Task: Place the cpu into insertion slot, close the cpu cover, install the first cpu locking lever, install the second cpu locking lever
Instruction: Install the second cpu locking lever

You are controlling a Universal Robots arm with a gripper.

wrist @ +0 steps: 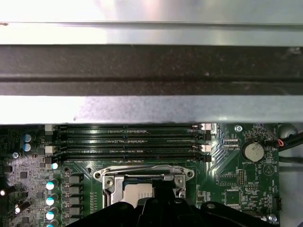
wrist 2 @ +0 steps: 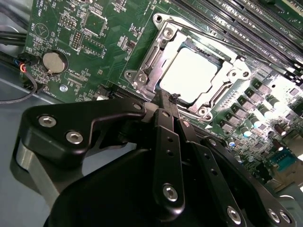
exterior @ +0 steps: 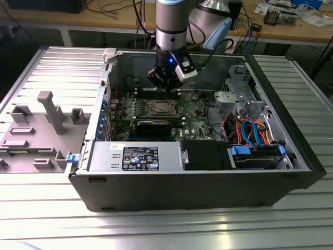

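Observation:
The cpu [wrist 2: 191,75] lies flat in the insertion slot [exterior: 151,108], its silvery top showing bright. The cpu cover [wrist 2: 154,54] is down around it as a thin silver frame. A thin wire lever [wrist 2: 208,38] runs along one side of the socket. My gripper [wrist 2: 169,101] is shut, with nothing visible between its black fingers. Its tips are at the socket's edge, close to a corner of the cover. In the exterior view the gripper [exterior: 165,87] hangs inside the open computer case just behind the socket. The first wrist view shows the cpu [wrist: 137,194] partly hidden behind the gripper [wrist: 163,189].
Rows of memory slots [wrist: 132,142] run beside the socket, with the case wall [wrist: 151,71] beyond them. A coin battery [wrist 2: 54,61] sits on the green board. The power supply [exterior: 135,156] and cabled drive bay [exterior: 250,130] fill the case front. A grey fixture [exterior: 41,130] lies at the exterior view's left.

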